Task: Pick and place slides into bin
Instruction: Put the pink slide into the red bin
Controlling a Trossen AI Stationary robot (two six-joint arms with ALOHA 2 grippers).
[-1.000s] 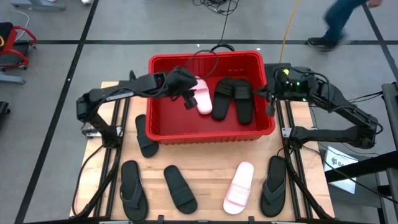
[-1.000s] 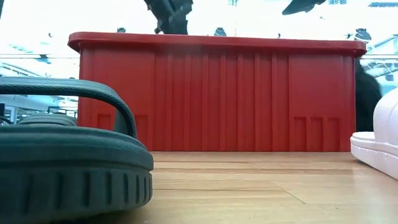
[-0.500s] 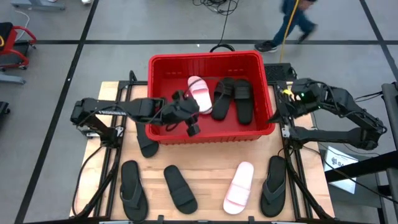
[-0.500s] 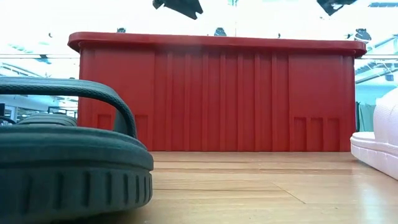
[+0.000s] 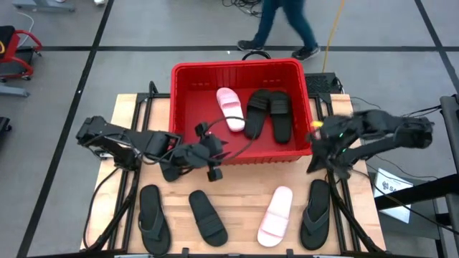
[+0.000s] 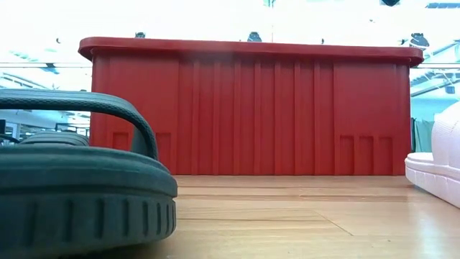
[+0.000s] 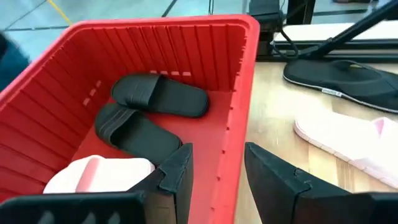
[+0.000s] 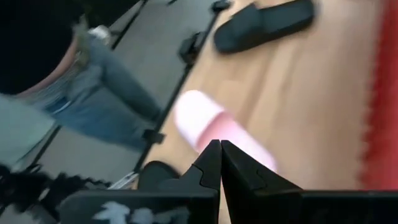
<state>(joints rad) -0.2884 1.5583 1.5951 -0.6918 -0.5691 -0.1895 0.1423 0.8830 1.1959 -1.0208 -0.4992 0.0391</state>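
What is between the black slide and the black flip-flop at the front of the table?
In the high view, the pink slide lies between the black slide and the black flip-flop, on the wooden table.

A pale wooden plywood tabletop [image 5: 240, 204] stands on a grey floor marked with black tape lines [image 5: 143, 48]. A person in blue jeans and dark shoes [image 5: 283, 25] walks past beyond the table's far side, near a yellow cable [image 5: 331, 32]. A red-framed piece of equipment [image 5: 16, 50] sits at the far left. Black cables [image 5: 247, 7] lie coiled on the floor
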